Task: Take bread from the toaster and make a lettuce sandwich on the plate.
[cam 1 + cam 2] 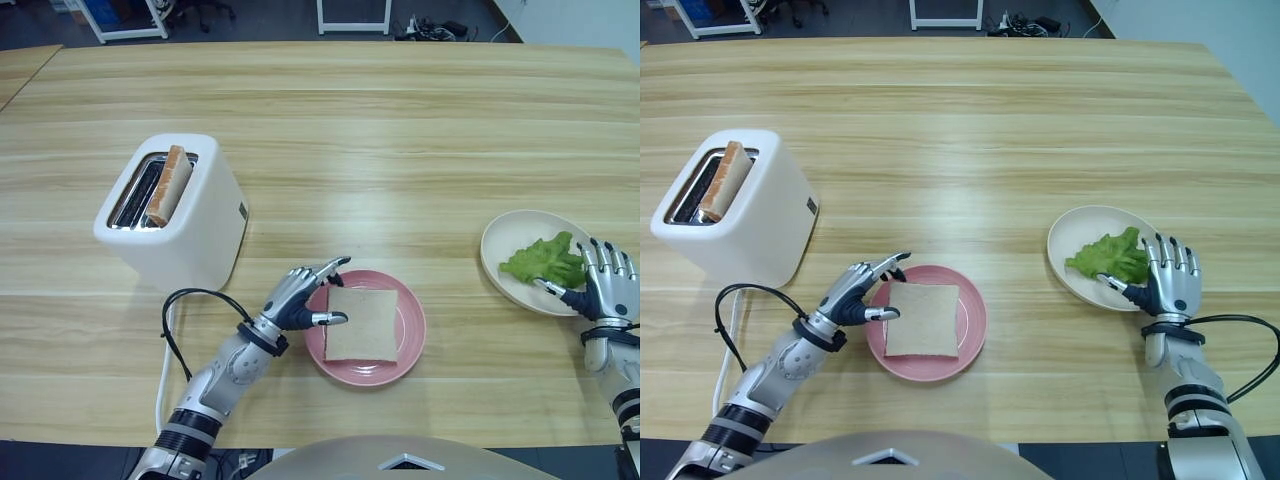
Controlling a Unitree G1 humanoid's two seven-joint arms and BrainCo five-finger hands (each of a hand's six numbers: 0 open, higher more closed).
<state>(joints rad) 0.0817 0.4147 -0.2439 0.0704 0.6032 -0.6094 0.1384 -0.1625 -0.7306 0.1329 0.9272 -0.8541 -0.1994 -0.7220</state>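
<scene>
Left hand (300,295), right hand (608,280): fingers released (two plates (410,330) (500,240), two slices (360,325) (175,180), one lettuce (545,260)).

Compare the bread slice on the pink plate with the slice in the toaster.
The plate slice lies flat on the pink plate, whole face showing; the toaster slice stands on edge in the toaster, only its top out. The plate slice looks pale; the toaster slice browner. The left hand is at the plate slice's edge, none near the toaster slice. Both are bread slices.
</scene>
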